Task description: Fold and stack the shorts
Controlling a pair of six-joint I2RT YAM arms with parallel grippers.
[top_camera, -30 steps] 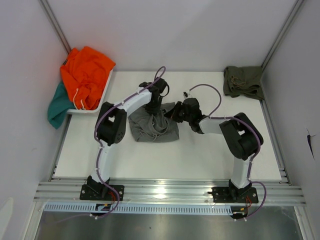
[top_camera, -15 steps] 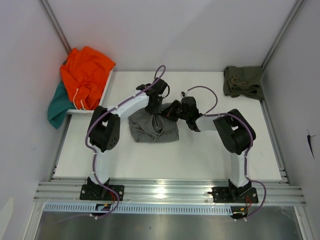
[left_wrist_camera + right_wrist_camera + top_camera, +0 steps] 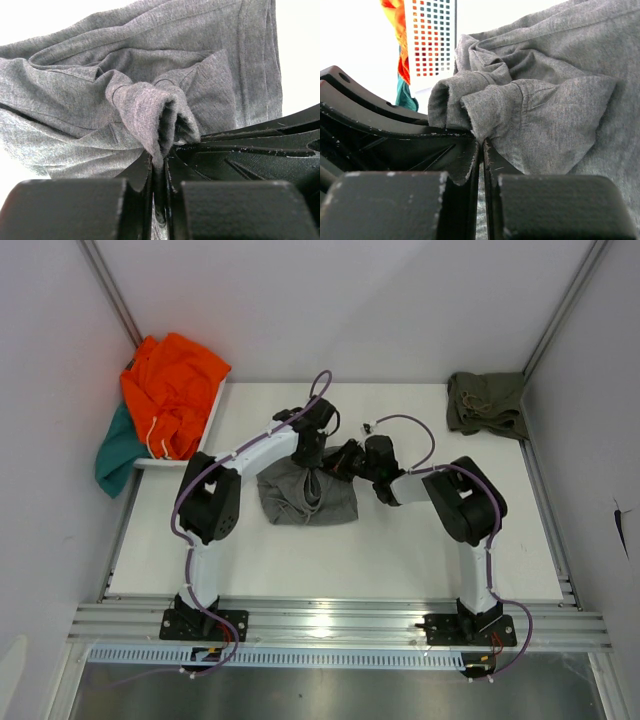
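Note:
The grey shorts (image 3: 305,498) lie bunched at mid table. My left gripper (image 3: 313,453) and right gripper (image 3: 347,460) meet tip to tip near the middle of their far part. In the left wrist view the left gripper (image 3: 160,167) is shut on a gathered fold of the grey shorts (image 3: 150,75). In the right wrist view the right gripper (image 3: 481,150) is shut on a neighbouring fold of the grey shorts (image 3: 550,100). The olive green shorts (image 3: 487,403) sit crumpled at the far right corner, away from both grippers.
A white tray (image 3: 213,415) at the far left holds an orange garment (image 3: 172,390), with a teal garment (image 3: 115,455) hanging over its left side. The tray's perforated side shows beyond the shorts in the right wrist view.
The right gripper has edged slightly toward the far side with the pinched cloth. The right arm's elbow has swung left, and the left arm's elbow has shifted left too.

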